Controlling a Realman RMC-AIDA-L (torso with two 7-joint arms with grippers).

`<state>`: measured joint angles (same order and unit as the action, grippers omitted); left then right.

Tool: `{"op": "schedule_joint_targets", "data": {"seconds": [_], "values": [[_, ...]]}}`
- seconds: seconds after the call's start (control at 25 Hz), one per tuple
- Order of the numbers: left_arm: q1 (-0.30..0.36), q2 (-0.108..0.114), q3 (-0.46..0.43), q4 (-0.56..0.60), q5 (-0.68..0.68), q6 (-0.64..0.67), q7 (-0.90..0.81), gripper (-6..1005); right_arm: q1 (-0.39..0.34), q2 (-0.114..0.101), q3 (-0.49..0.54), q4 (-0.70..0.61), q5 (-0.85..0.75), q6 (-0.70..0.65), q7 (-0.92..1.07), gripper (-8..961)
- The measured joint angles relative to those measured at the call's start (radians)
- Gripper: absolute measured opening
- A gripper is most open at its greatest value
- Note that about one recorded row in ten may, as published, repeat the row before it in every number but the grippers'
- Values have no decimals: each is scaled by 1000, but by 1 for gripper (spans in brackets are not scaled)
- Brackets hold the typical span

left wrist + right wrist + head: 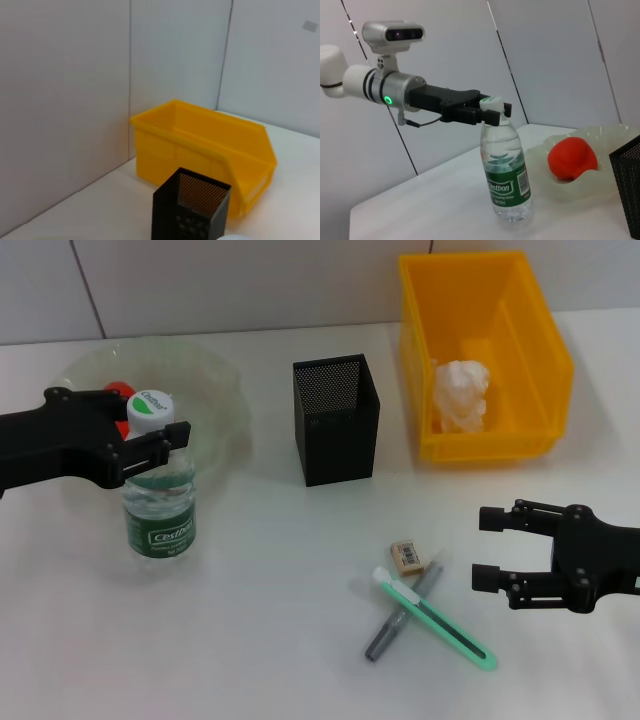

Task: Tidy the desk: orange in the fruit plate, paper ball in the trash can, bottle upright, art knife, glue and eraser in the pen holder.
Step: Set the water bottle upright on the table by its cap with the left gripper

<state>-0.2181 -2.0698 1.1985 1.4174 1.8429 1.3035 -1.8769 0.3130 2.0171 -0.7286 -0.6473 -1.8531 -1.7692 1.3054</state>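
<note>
Orange (572,157) sits in plate (228,390), paper ball (461,393) in bin (530,330); left gripper (160,447) apparently clasps upright bottle (158,505). You still face eraser (406,556); right gripper (487,548) wide.

- The left gripper (160,445) grips the bottle (158,505) by the neck, just before the plate (215,390).
- The holder (336,419) stands between plate and bin (520,350), with bare table on both sides.
- Bare table lies between the right gripper (487,548) and the eraser (407,557).
</note>
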Motion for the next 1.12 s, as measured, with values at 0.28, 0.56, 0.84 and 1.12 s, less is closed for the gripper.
{"op": "schedule_joint_targets", "data": {"seconds": [0.28, 0.56, 0.84, 1.12], "values": [[-2, -2, 11, -67, -45, -45, 82, 431, 3, 1, 0, 0, 0, 2, 0, 844], [-2, -2, 11, -107, -75, -63, 129, 431, 3, 2, 0, 0, 0, 2, 0, 844], [0, -2, 10, -119, -76, -69, 138, 431, 2, 2, 0, 0, 0, 2, -1, 844], [-4, 0, 0, -195, -126, -75, 218, 431, -1, 3, 0, 0, 0, 2, -3, 844]]}}
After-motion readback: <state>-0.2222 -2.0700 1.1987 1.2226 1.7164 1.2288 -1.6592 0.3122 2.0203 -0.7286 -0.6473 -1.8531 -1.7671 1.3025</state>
